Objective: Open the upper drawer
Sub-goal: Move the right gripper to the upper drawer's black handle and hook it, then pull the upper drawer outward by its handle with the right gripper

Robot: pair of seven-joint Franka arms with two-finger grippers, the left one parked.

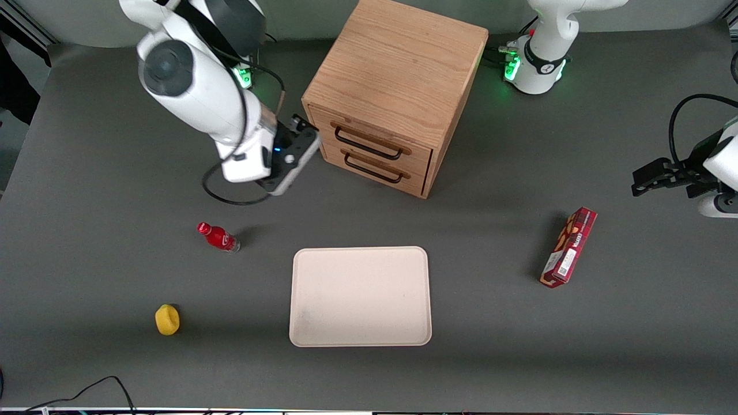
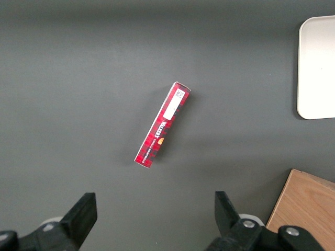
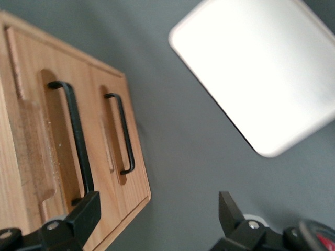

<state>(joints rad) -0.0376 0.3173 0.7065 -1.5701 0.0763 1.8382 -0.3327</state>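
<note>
The oak cabinet (image 1: 398, 75) stands at the back middle of the table. Its upper drawer (image 1: 369, 137) is shut, with a black bar handle (image 1: 369, 148). The bottom drawer (image 1: 377, 173) below it is shut too. My right gripper (image 1: 307, 129) hovers beside the cabinet's front corner, toward the working arm's end, level with the upper drawer and apart from the handle. In the right wrist view the gripper (image 3: 157, 209) is open and empty. The upper drawer's handle (image 3: 76, 141) lies close by one fingertip (image 3: 86, 209), and the bottom drawer's handle (image 3: 123, 133) is farther along.
A cream tray (image 1: 360, 297) lies in front of the cabinet, nearer the camera, and shows in the right wrist view (image 3: 261, 68). A red bottle (image 1: 218, 237) and a yellow object (image 1: 167, 320) lie toward the working arm's end. A red box (image 1: 569, 248) lies toward the parked arm's end.
</note>
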